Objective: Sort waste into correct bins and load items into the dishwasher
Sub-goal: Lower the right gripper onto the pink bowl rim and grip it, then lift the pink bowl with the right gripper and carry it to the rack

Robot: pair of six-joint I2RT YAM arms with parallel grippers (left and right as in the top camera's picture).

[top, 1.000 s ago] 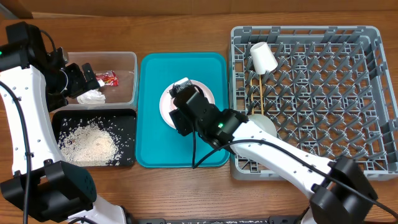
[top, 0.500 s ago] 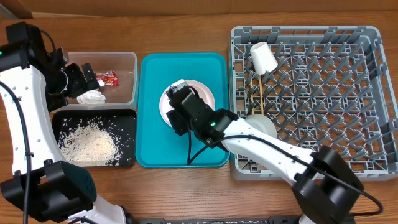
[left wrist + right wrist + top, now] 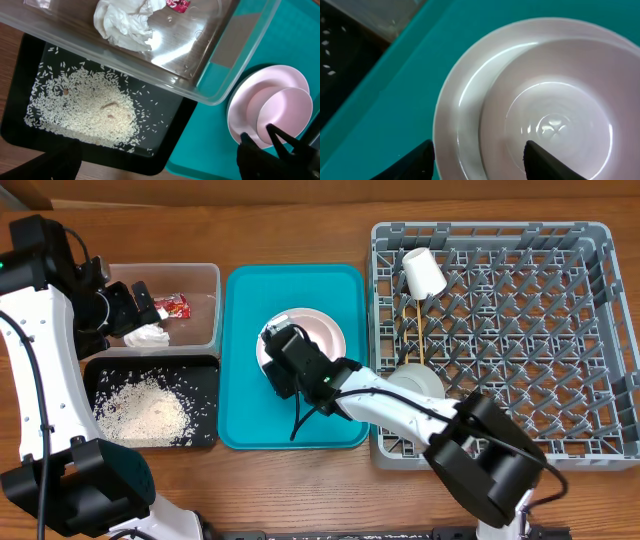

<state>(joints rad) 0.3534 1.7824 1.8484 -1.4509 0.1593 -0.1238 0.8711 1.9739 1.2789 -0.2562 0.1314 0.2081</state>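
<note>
A pink plate lies on the teal tray with a pink bowl on top of it. My right gripper hovers open at the plate's left side, one finger by the plate's edge and the other over the bowl, with the bowl's rim between them. My left gripper hangs wide open and empty above the clear tub, which holds the napkin and red wrapper. Rice lies in the black tray. A cup, chopsticks and a second bowl sit in the grey rack.
The rack fills the right half of the table, its pegs standing upright. The tub and black tray sit side by side against the teal tray's left edge. Bare wood runs along the table's front and back edges.
My right gripper has come down toward the plate's left side. The left arm has stayed still.
</note>
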